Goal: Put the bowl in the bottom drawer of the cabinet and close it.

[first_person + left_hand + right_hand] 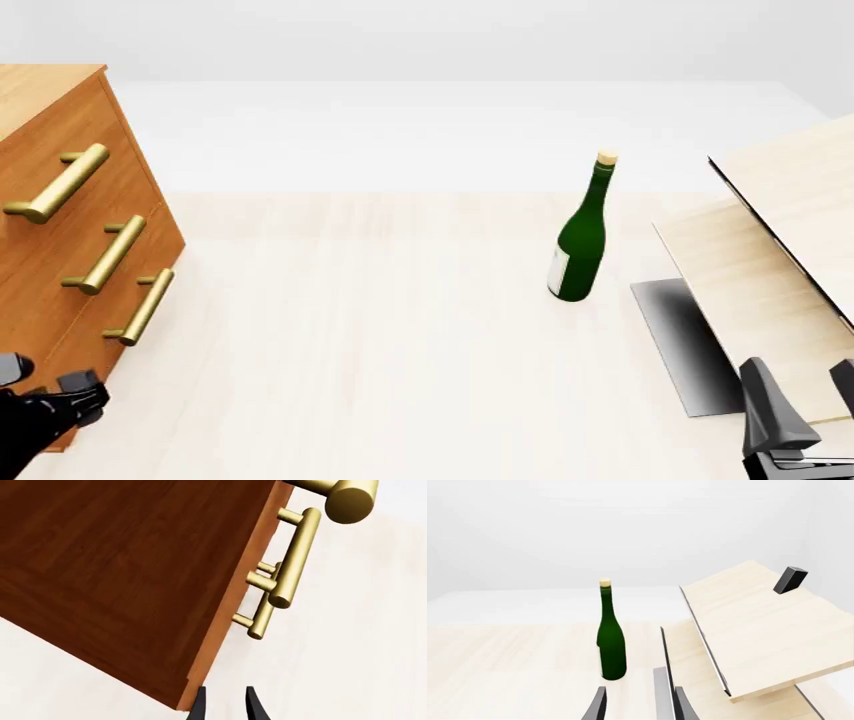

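The bowl is not visible in any view. The cabinet [54, 200] stands at the table's left edge, an orange-brown chest with three brass bar handles. Its bottom drawer [140, 307] sits flush with the front, as do the two above it. My left gripper [54, 395] hangs low beside the cabinet's near bottom corner. In the left wrist view its fingertips [223, 705] stand apart with nothing between them, just off the cabinet [133, 580] edge. My right gripper [805, 395] is at the front right, open and holding nothing, its fingers [597, 705] spread towards the bottle.
A green bottle [581, 240] with a cork stands upright right of the table's middle, also in the right wrist view [610, 640]. Pale wood boards [787, 220] lean tilted at the right over a dark grey slab [687, 340]. A small black block [790, 580] rests on the upper board.
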Controlling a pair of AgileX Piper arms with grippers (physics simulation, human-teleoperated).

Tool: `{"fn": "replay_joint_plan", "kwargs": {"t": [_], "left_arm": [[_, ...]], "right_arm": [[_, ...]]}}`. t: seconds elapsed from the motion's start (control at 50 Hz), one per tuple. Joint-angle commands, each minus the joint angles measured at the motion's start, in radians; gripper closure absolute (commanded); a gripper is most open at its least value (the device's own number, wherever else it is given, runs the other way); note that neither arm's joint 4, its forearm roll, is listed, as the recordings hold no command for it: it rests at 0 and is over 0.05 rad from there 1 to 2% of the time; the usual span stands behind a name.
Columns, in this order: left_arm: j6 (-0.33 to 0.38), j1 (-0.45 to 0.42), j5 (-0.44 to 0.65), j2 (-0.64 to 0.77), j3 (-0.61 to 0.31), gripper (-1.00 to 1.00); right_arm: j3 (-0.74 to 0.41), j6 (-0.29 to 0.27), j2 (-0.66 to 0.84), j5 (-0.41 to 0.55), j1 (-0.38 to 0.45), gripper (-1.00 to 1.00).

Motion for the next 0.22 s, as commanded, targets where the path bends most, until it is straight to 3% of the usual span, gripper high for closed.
{"fn": "replay_joint_plan", "kwargs": {"t": [0.02, 0.08, 0.22], "left_arm": [[0.275, 0.171, -0.020, -0.085, -0.065, -1.00], [0.318, 0.212, -0.032, -0.119, -0.045, -1.00], [0.317, 0.220, -0.050, -0.093, -0.042, -1.00]], "right_arm": [[0.000, 0.000, 0.000, 0.000, 0.000, -1.00], [0.000, 0.000, 0.000, 0.000, 0.000, -1.00], [0.000, 0.000, 0.000, 0.000, 0.000, -1.00]]}}
